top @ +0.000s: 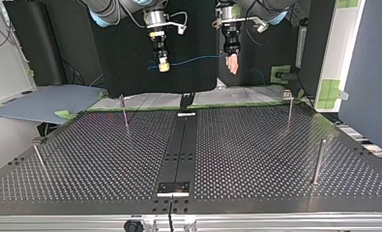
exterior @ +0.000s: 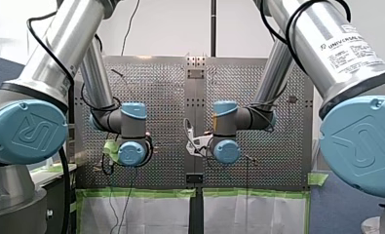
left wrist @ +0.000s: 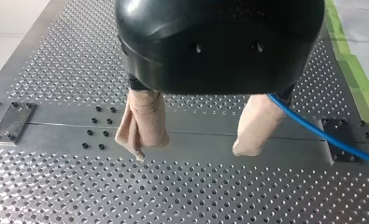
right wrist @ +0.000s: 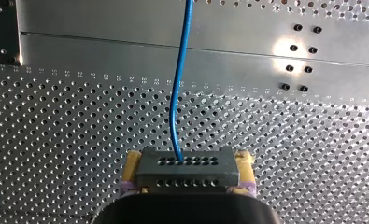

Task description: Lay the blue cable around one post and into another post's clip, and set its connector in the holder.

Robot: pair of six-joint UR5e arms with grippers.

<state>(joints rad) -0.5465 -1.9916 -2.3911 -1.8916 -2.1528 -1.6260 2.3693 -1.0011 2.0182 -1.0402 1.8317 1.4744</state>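
Observation:
In the right wrist view my right gripper [right wrist: 189,173] is shut on a dark grey connector [right wrist: 188,168], its yellow pads [right wrist: 134,163] pressing on both ends. The blue cable [right wrist: 177,93] leaves the connector and runs ahead over the perforated table. The top view shows that gripper [top: 163,66] high above the table's far edge, with the cable [top: 193,60] stretching across to my left gripper [top: 232,64]. In the left wrist view my left gripper [left wrist: 198,140] is open, with nothing between its beige pads [left wrist: 142,123]. The cable [left wrist: 322,135] comes out from behind one pad and runs off sideways.
Thin metal posts stand on the table [top: 256,159]: one at the top view's far left [top: 124,113], one far right [top: 290,108], one near right [top: 318,162], one near left [top: 38,159]. A small plate [top: 174,187] sits on the centre strip near the front edge.

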